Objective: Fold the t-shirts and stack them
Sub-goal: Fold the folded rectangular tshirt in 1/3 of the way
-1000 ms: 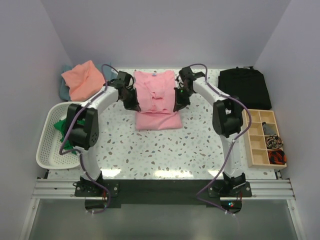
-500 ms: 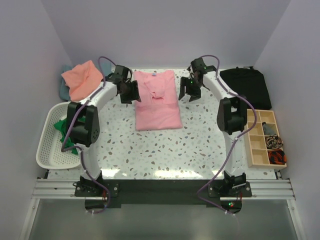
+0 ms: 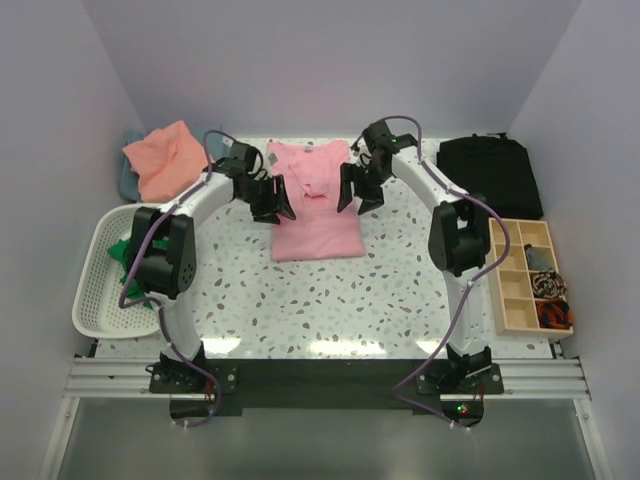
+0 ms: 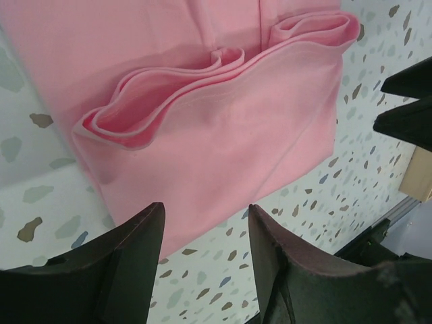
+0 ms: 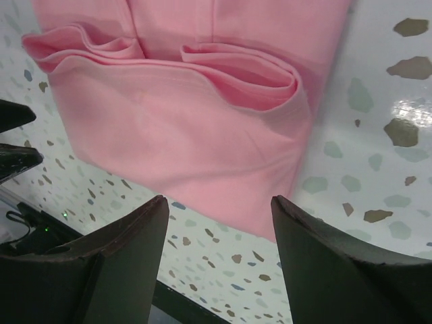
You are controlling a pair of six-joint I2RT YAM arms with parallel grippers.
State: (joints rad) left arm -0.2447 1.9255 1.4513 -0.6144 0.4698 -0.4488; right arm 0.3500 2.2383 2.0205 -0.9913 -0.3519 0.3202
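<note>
left tool (image 4: 206, 216) open, empty, at 9 o'clock edge of pink t-shirt (image 3: 315, 215); right tool (image 5: 219, 202) open, empty, at 3 | wrist views alone show its layered fold edges | top view alone shows orange t-shirt (image 3: 165, 158) at 10, green t-shirt (image 3: 122, 250) in basket (image 3: 95, 300) at 8 | counter (image 3: 330, 290) white, speckled; walls (image 3: 320, 60) pale | pink t-shirt folded flat, toward 12

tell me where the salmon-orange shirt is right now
In the top view, the salmon-orange t-shirt lies crumpled at the far left of the table, atop the grey-blue shirt, behind the white basket.
</note>
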